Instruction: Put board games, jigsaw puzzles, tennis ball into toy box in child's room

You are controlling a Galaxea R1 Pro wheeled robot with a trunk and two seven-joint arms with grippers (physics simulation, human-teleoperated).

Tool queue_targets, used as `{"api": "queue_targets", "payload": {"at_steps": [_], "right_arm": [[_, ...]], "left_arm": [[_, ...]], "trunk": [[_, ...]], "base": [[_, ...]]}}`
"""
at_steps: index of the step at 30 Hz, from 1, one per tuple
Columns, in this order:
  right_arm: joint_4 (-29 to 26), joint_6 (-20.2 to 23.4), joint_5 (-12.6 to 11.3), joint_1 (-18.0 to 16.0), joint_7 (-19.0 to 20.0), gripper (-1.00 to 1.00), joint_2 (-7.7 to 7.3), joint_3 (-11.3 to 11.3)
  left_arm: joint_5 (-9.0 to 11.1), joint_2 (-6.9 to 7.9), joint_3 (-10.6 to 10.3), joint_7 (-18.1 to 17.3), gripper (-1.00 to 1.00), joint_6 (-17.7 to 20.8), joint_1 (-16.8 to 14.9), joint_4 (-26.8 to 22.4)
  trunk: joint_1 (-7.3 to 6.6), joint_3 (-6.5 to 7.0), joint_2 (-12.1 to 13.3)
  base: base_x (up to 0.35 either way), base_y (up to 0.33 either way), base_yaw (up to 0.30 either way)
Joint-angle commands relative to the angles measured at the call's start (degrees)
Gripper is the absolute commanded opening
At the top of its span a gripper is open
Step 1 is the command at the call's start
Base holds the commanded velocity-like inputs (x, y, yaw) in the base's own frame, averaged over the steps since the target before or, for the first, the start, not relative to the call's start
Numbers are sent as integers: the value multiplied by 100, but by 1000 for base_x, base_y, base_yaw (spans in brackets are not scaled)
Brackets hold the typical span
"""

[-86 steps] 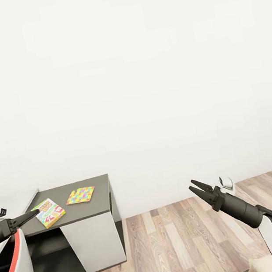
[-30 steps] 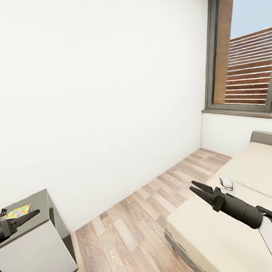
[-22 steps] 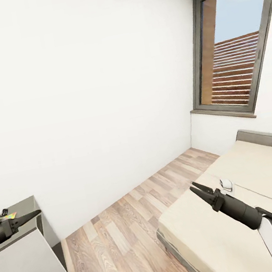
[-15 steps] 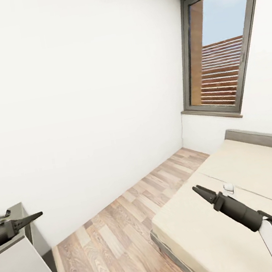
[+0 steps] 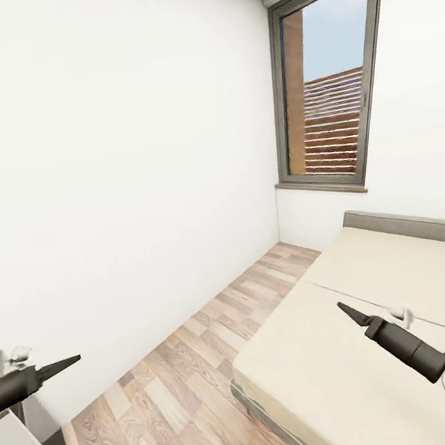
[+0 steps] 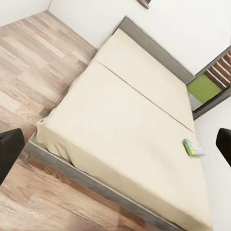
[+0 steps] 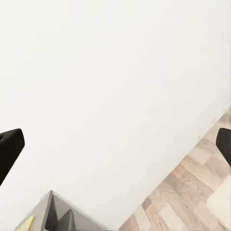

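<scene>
The head view covers a corner of the room: white walls, wood floor (image 5: 172, 392), a window (image 5: 329, 101) at 1 o'clock, and the bed (image 5: 358, 330) with beige mattress and dark grey frame at 4 o'clock.

Left gripper (image 5: 68, 363): at 9 o'clock, raised above the floor. In the head view its fingers read as a single thin point; in the left wrist view the two fingertips (image 6: 9, 149) sit at opposite frame edges, spread wide, released, with nothing between them.

Right gripper (image 5: 349, 313): at 4 o'clock, over the mattress. In the right wrist view the fingertips (image 7: 9, 144) likewise stand far apart, released and empty.

Task items: one board game (image 6: 193, 147), green-edged, lies flat on the mattress near the bed's far edge in the left wrist view. The table (image 7: 53, 216) shows as a dark grey corner in the right wrist view, with a coloured patch on top, too small to identify.
</scene>
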Motion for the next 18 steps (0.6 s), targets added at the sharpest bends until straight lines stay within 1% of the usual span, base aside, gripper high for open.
{"api": "queue_targets", "payload": {"at_steps": [1, 6, 7, 9, 10, 11, 12, 15, 18], "right_arm": [[15, 43, -36, -5, -268, 100, 2, -33], [15, 29, -36, -8, -943, 100, 4, -55], [14, 23, -33, -9, -1163, 100, 4, -51], [14, 17, -31, -9, -1348, 100, 4, -42], [13, 14, -31, -9, -1428, 100, 5, -32], [17, 12, -29, -10, -1629, 100, 5, 31], [15, 9, -26, -10, -1729, 100, 5, 93], [18, 11, -22, -8, -1907, 100, 5, 236], [15, 9, -15, -5, -2064, 100, 5, 366]], "left_arm": [[-72, -69, 12, 213, 100, 62, -9, -3], [-80, -224, 11, 984, 100, 65, -14, -8], [-73, -272, 13, 1278, 100, 57, -15, -10], [-57, -309, 15, 1534, 100, 48, -16, -10], [-50, -323, 16, 1642, 100, 44, -16, -11], [-38, -352, 18, 1901, 100, 42, -16, -11], [-30, -370, 18, 2014, 100, 41, -16, -12], [-30, -431, 19, 2138, 100, 35, -16, -38], [-34, -477, 19, 2184, 100, 29, -16, -51]], "trunk": [[2, -2, -5], [2, -2, -5], [2, -2, -5], [2, -2, -5], [2, -2, -5], [2, -2, -5], [2, -2, -5], [2, -2, -5], [2, -2, -5]], "base": [[0, 0, -29], [0, 0, -16], [0, 0, -6], [0, 0, -4], [0, 0, -3], [0, 0, -2], [0, 0, -1], [0, 0, 0], [0, 0, 0]]}}
